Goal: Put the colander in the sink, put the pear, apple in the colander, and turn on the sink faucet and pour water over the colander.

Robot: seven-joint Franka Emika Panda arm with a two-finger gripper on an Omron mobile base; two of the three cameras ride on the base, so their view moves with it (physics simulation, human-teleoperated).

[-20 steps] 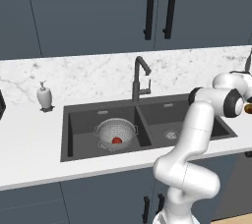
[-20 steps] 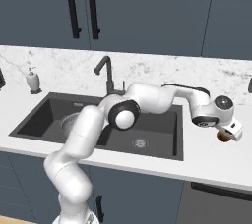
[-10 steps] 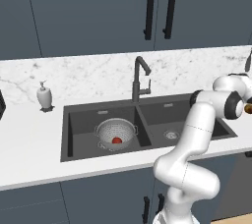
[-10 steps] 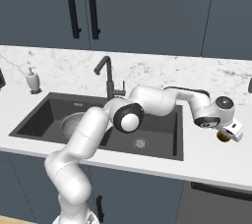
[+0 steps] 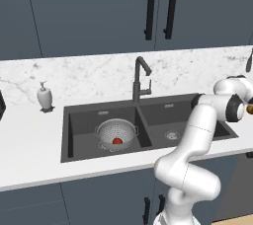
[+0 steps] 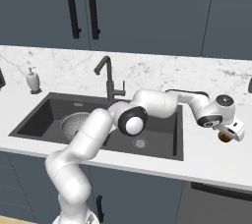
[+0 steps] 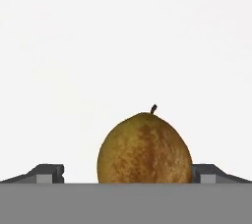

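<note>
A simulated kitchen with dark blue-grey cabinets and a white marble counter (image 5: 29, 135). Set into the counter is a dark charcoal double-basin sink (image 5: 148, 120). Behind the divider between the two basins stands the tall slim dark sink faucet (image 5: 140, 78), its hooked spout pointing toward the right basin in the left base view. A small white soap dispenser (image 5: 44, 95) stands on the counter to the left of the sink, well apart from the faucet.

The colander (image 5: 116, 132), a round silver perforated bowl, sits upright in the left basin. The apple (image 5: 117, 141), small and red, rests inside it on the bottom. In the right base view the colander (image 6: 76, 122) shows in the far-left basin, partly behind the robot's arm.

The white robot arm stretches across the sink to the counter on its right side. There the gripper (image 6: 227, 134) hangs low over the counter just past the sink's right edge, with the pear (image 6: 225, 136) directly under it. In the hand view, the pear (image 7: 144, 149) fills the lower middle: yellowish-brown, rounded, with a short dark stem pointing to the top of the view, lying on its side on the plain white counter. The two dark fingertips (image 7: 47, 174) stand far apart, one on each side of the fruit. The jaws are spread wide; the left one is clearly clear of the pear, while the right one sits just beside its skin, and contact there cannot be told
</note>
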